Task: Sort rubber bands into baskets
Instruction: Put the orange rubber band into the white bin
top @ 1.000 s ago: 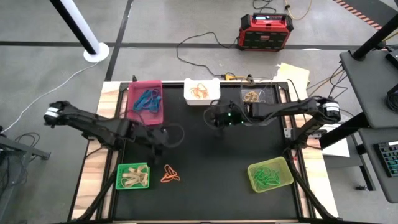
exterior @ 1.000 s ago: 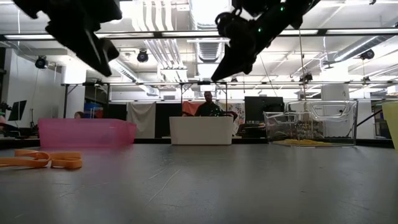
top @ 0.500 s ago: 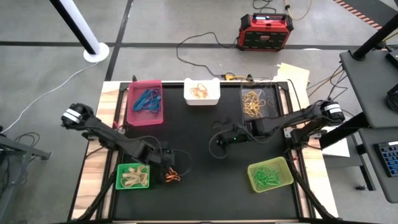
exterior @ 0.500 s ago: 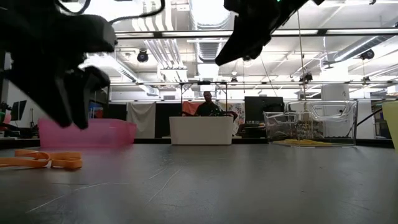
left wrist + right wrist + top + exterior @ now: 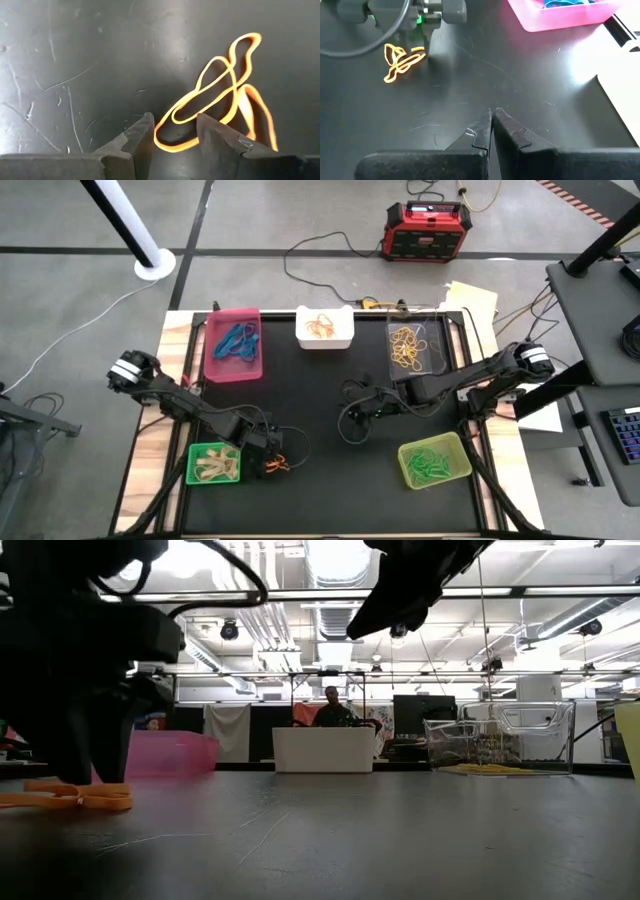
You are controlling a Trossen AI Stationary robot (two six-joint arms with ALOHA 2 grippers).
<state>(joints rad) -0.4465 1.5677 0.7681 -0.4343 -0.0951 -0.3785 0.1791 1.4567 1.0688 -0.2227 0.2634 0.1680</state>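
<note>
Left pincer (image 5: pixel 268 463): down at black tabletop (image 5: pixel 330 500), fingers parted, straddling tangled orange rubber bands (image 5: pixel 220 100), nothing gripped; bright green basket (image 5: pixel 214 463) just left. Yellow-green basket (image 5: pixel 434 460): near right. Right pincer (image 5: pixel 352 414): mid-tabletop, raised, fingers together, empty. Far row: pink basket (image 5: pixel 233 345), white basket (image 5: pixel 324 328), clear basket (image 5: pixel 412 345).

A robotics lab or workshop: bare ceiling ducts (image 5: pixel 330 565) and pipes run overhead, monitors (image 5: pixel 415 712) stand on far benches where a person (image 5: pixel 333 710) sits, and a red-and-black box (image 5: pixel 428 232) with loose cables (image 5: pixel 320 255) lies on the concrete floor (image 5: pixel 300 210).
</note>
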